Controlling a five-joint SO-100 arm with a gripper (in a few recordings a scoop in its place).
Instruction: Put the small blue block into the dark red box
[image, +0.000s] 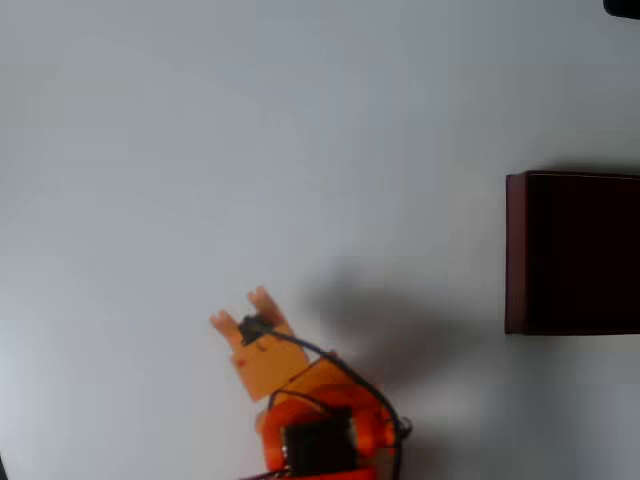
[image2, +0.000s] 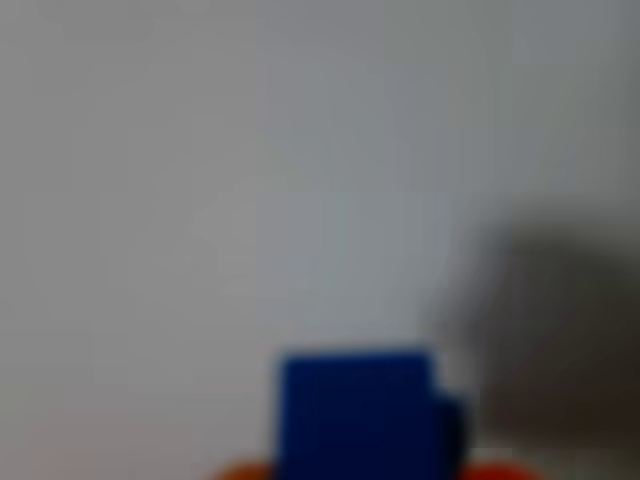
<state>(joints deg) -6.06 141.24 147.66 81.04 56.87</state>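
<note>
Orange arm low on the white table, blue block close under its wrist camera.

From overhead, the orange gripper (image: 240, 310) sits near the bottom edge, its two fingertips pointing up and to the left with a small gap between them; I can't make out anything between them from up here. The dark red box (image: 515, 252) stands well apart at the right edge, partly cut off, open side up. In the wrist view, badly blurred, the small blue block (image2: 360, 410) sits at the bottom centre with orange showing on either side of its base, so it looks pinched in the jaws, though I can't tell for certain. I'd judge the block light, rigid and smooth-sided, likely to twist if gripped by a corner; best held square across its two flat long faces.
</note>
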